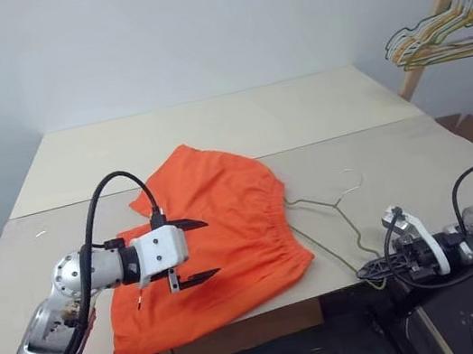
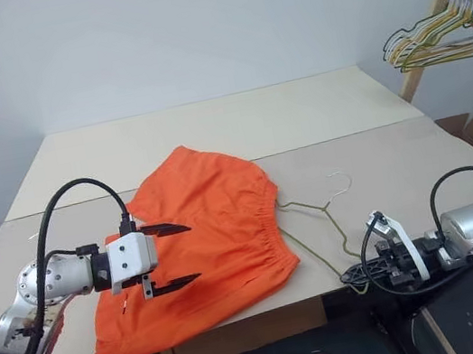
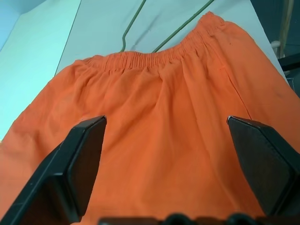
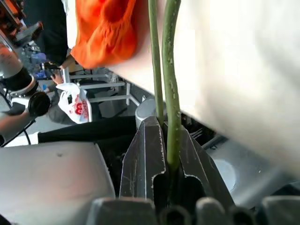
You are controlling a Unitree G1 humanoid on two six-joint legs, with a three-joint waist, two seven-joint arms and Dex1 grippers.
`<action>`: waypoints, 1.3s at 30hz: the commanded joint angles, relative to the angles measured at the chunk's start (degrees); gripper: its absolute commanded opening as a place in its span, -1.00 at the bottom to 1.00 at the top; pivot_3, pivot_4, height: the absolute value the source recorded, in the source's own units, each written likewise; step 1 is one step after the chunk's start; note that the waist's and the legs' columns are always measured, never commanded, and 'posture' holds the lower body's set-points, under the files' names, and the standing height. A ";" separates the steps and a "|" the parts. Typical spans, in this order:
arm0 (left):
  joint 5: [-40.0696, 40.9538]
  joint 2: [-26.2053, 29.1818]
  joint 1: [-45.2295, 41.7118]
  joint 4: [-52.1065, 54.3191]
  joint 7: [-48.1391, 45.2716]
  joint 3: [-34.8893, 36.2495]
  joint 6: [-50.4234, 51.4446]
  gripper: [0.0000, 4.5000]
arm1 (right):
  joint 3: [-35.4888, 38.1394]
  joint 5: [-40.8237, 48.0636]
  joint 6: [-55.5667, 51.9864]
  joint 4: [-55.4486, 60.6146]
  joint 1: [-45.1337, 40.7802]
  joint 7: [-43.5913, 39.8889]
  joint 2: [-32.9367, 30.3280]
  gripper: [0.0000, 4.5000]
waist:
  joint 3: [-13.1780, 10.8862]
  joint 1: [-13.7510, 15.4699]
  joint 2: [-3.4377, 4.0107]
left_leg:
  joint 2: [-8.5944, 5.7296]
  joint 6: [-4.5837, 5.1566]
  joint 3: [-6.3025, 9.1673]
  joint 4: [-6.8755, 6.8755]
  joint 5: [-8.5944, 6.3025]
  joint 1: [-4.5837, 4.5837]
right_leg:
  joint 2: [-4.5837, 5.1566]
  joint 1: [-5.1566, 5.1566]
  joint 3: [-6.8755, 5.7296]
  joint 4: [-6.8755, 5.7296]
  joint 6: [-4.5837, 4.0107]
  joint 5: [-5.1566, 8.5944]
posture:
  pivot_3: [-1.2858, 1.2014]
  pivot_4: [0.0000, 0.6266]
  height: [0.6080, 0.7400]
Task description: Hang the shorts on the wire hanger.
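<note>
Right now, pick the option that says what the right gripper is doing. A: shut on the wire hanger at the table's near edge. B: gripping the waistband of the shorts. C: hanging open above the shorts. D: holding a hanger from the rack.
A: the right gripper has its fingers closed on the thin wire of the wire hanger at the near edge of the table, apart from the shorts.

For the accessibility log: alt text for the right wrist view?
The right gripper is shut on the thin dark grey-green wire hanger, whose two wires run up between the fingers past the pale table's edge. The bright orange fabric shorts hang over that edge beyond.
</note>
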State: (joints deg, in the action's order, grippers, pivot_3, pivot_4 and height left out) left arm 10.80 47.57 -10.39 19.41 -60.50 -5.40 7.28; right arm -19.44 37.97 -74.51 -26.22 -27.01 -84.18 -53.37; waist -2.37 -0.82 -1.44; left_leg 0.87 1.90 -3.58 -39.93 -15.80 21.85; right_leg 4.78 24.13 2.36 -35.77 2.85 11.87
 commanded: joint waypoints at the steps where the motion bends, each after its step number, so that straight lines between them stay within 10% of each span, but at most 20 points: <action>1: -0.22 0.48 0.30 2.16 0.82 1.56 -0.93 0.98 | -2.11 -0.97 2.82 0.43 -2.33 -6.56 -0.72 -1.00 | 0.00 0.24 0.01 | 0.00 0.00 -0.03 -0.01 0.00 0.00 | 0.00 0.02 0.00 -0.02 0.00 0.00 | 0.06 -1.00 1.00; 27: -1.40 -0.34 -0.35 1.02 0.93 0.78 -2.52 0.98 | 4.79 -10.99 8.31 -27.65 -18.59 -1.92 12.59 -1.00 | 0.03 0.87 0.02 | 0.03 -0.01 -0.14 -0.07 0.01 0.07 | -0.04 0.03 -0.06 -0.08 -0.09 -0.06 | 0.07 -1.00 1.00; 39: 0.27 -0.43 -7.63 -5.31 -2.03 1.98 -4.94 0.98 | 12.80 -14.70 22.89 0.72 -7.96 11.79 11.53 -1.00 | 0.04 0.99 0.04 | 0.04 -0.02 -0.14 -0.09 0.01 0.10 | -0.04 0.09 -0.09 -0.14 -0.09 -0.06 | 0.05 -1.00 1.00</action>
State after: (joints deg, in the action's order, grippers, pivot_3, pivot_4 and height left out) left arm 9.62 46.89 -14.85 16.18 -61.66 -5.39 4.61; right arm -9.68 23.61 -55.62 -30.33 -34.87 -73.90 -40.89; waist -2.33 0.17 -1.40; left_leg 0.91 1.87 -3.71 -40.02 -15.79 21.92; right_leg 4.74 24.20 2.25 -35.90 2.76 11.81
